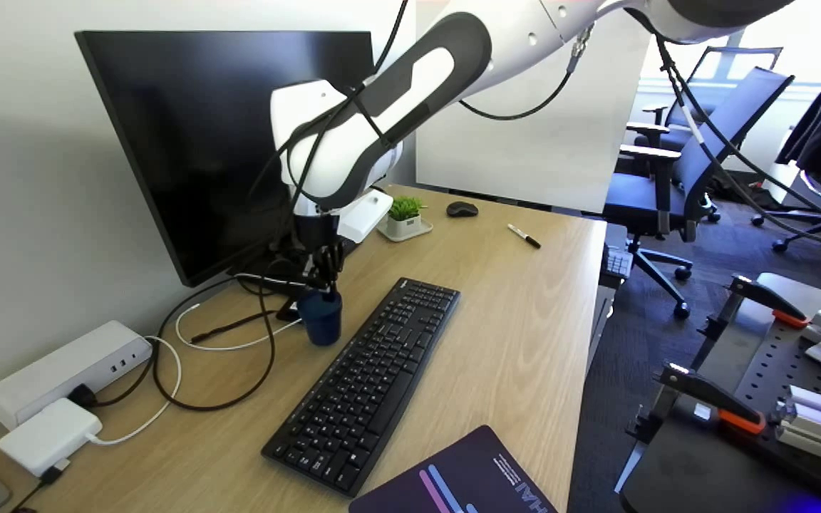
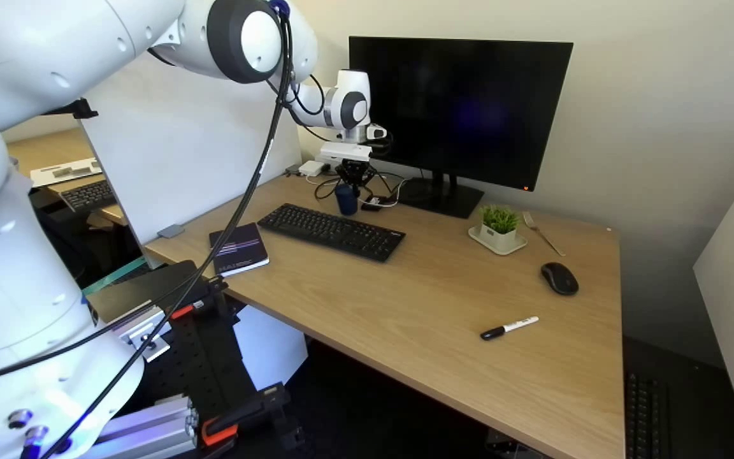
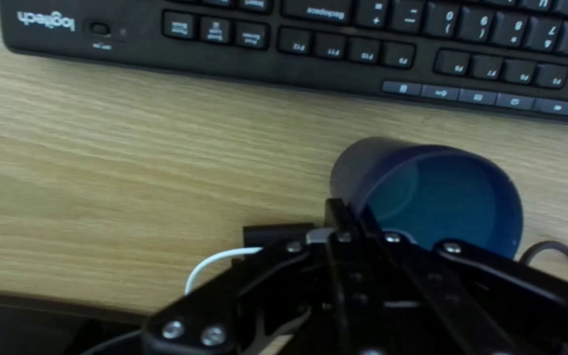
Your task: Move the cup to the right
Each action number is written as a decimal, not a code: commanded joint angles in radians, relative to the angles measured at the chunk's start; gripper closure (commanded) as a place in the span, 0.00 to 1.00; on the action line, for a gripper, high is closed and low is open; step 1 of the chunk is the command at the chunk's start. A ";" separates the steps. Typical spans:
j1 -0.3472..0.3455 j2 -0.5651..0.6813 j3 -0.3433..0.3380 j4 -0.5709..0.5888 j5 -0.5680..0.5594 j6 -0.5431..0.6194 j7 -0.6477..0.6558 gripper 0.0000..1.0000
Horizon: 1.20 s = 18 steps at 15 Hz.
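The fingers (image 3: 337,217) pinch one wall of the blue cup (image 3: 437,192) just beside the keyboard (image 3: 215,54), and because that hold looks off-centre, the cup could swivel or clip the keyboard when carried right.

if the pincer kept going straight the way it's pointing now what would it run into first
Probably the desk, by way of the cup: the pincer points down, closed on the cup's wall. Whether the cup already rests there is hard to tell.
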 commanded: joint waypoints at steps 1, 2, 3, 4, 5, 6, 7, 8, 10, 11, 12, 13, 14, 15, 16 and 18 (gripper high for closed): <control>-0.017 -0.089 -0.020 -0.071 -0.008 -0.036 0.005 0.99; -0.022 -0.107 -0.025 -0.080 -0.007 -0.044 0.005 0.99; -0.029 -0.134 -0.027 -0.097 -0.003 -0.061 0.003 0.99; -0.035 -0.155 -0.029 -0.110 -0.001 -0.076 0.002 0.99; -0.045 -0.186 -0.027 -0.134 0.002 -0.091 -0.002 0.99; -0.051 -0.209 -0.028 -0.153 0.002 -0.105 0.000 0.99; -0.061 -0.240 -0.027 -0.184 0.004 -0.111 -0.001 0.99; -0.066 -0.264 -0.030 -0.209 0.003 -0.117 0.004 0.99; -0.081 -0.316 -0.036 -0.275 0.002 -0.110 0.015 0.99; -0.091 -0.345 -0.038 -0.316 0.004 -0.106 0.019 0.99; -0.100 -0.367 -0.039 -0.350 -0.002 -0.104 0.027 0.99; -0.109 -0.395 -0.044 -0.396 -0.002 -0.099 0.034 0.99; -0.116 -0.419 -0.048 -0.436 -0.003 -0.094 0.047 0.99; -0.125 -0.446 -0.053 -0.483 -0.001 -0.093 0.060 0.99; -0.133 -0.470 -0.056 -0.527 0.000 -0.090 0.073 0.99; -0.147 -0.512 -0.069 -0.609 0.000 -0.080 0.109 0.99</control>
